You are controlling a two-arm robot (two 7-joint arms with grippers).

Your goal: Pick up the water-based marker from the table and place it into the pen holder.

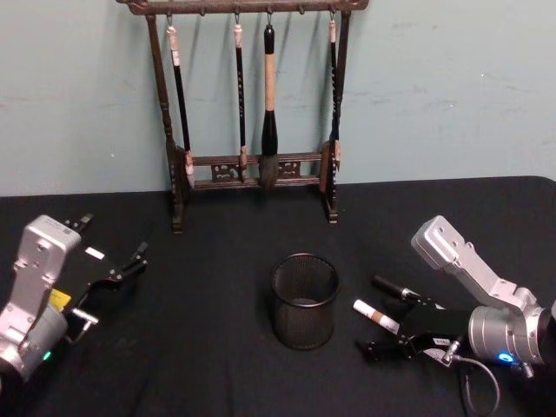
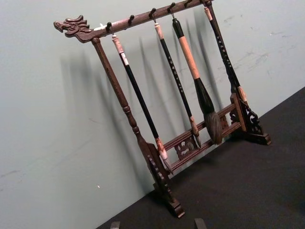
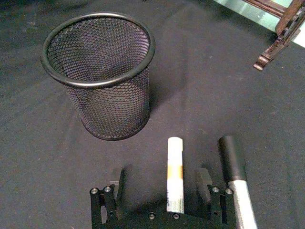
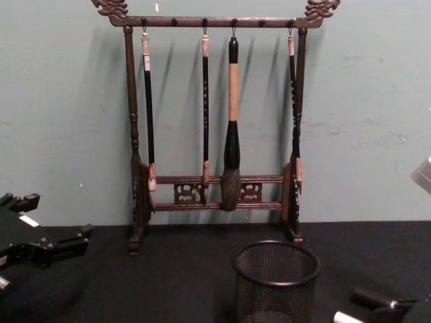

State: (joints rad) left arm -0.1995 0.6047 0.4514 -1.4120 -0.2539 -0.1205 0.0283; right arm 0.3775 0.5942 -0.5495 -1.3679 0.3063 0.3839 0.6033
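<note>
Right end effector (image 3: 161, 173), jaws apart, straddles the white marker (image 3: 175, 162) beside the pen holder (image 3: 95, 84); grasp and placement remain. Left end effector (image 1: 115, 282) parked, jaws apart.

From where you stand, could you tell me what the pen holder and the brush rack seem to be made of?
The holder looks like matte black metal mesh with a smooth solid rim; its wall is see-through. The rack looks like dark wood, probably varnished, given its turned posts and carved ends.
</note>
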